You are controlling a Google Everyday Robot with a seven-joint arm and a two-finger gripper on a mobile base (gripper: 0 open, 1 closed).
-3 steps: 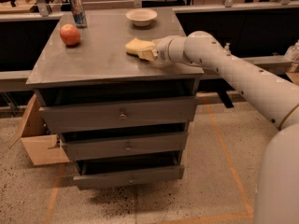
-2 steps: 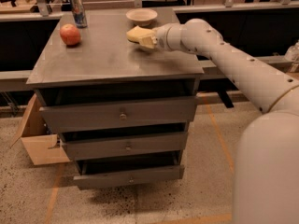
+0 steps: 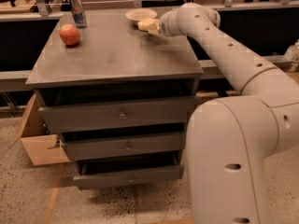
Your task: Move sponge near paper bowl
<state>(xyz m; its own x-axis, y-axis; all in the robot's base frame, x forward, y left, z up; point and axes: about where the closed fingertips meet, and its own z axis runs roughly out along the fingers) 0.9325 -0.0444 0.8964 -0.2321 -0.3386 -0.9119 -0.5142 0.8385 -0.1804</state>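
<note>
The paper bowl (image 3: 137, 15) is a small off-white bowl at the back of the grey table top (image 3: 117, 55). The sponge (image 3: 146, 24) is a pale yellow block just right of and in front of the bowl, close to its rim. My gripper (image 3: 154, 27) reaches in from the right at the end of the white arm and is shut on the sponge, low over the table top. The sponge and wrist mostly hide the fingers.
A red apple (image 3: 69, 34) lies at the back left of the table, with a drink can (image 3: 77, 11) behind it. The table is a cabinet with three drawers (image 3: 122, 115), the lower ones slightly open. A cardboard box (image 3: 32, 141) sits on the floor at left.
My gripper has carried the sponge from the right middle of the table toward the back, up to the bowl's right side.
</note>
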